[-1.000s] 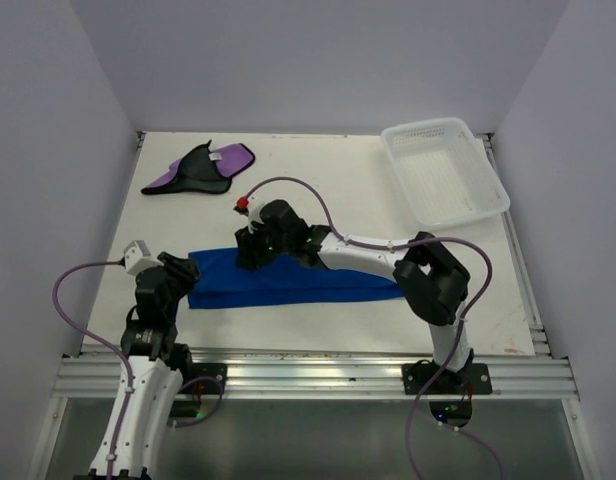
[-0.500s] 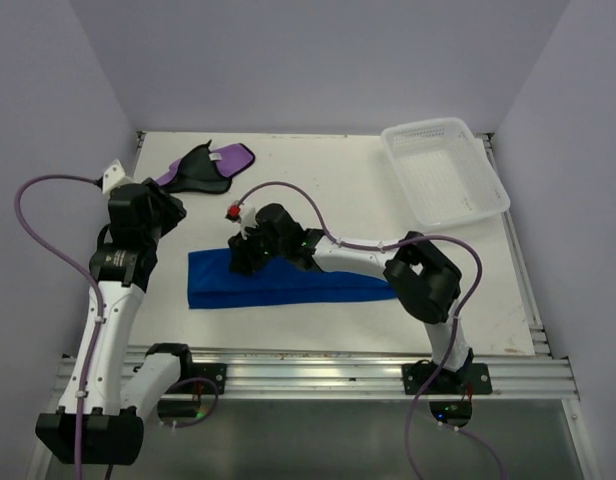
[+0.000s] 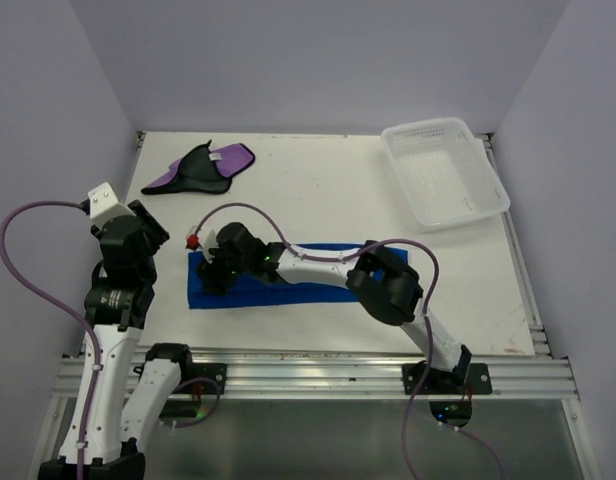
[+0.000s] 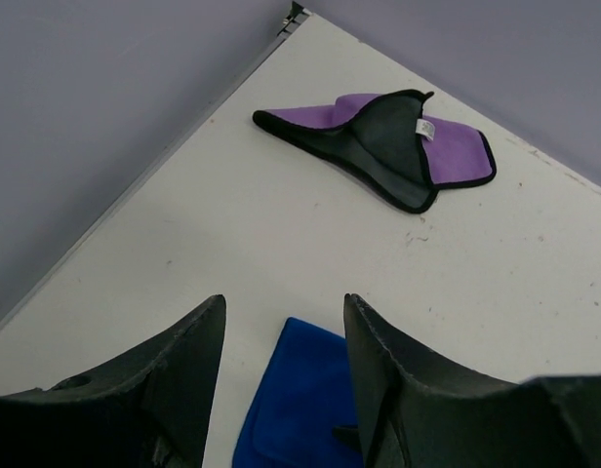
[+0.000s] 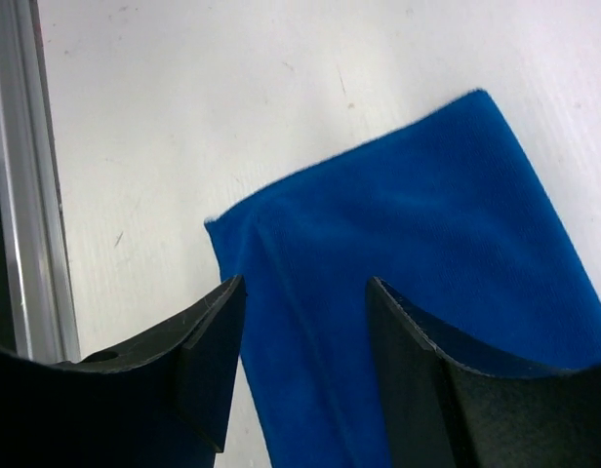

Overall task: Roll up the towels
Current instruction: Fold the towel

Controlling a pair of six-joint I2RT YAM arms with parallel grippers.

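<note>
The blue towel (image 3: 288,293) lies flat in a long strip on the counter (image 3: 338,200), ready for rolling, with the right jaws apart and empty over its left end and the left jaws apart and empty beside it.

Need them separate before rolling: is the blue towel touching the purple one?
Apart. Top view shows bare table between the blue towel and the purple towel; left wrist view shows the same gap.
</note>
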